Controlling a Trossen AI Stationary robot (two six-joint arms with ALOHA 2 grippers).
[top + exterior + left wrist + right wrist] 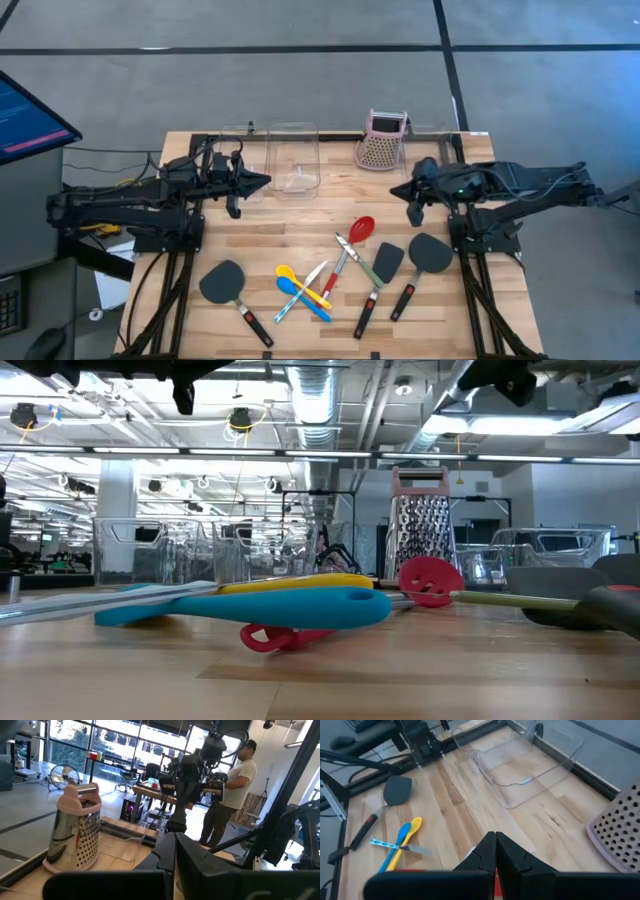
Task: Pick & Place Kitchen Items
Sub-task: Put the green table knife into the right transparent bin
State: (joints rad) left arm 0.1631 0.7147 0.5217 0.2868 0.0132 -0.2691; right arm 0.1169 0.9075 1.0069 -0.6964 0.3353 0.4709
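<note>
1. The utensils lie loose at the table's front: red spoon (362, 229), knives (357, 257), yellow spoon (296, 283) crossed with blue spoon (300, 297), and three spatulas (222, 283), (387, 262), (430, 254).
2. My left gripper (262, 181) hangs closed and empty beside the clear bin (293, 158).
3. My right gripper (398, 191) hangs closed and empty just in front of the grater (381, 143).

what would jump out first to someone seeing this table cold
A jumble of utensils on the table's front half: a red spoon, crossed yellow spoon and blue spoon, and three black spatulas. Behind them, a pink-topped grater stands by a clear bin, between the two arms.
</note>
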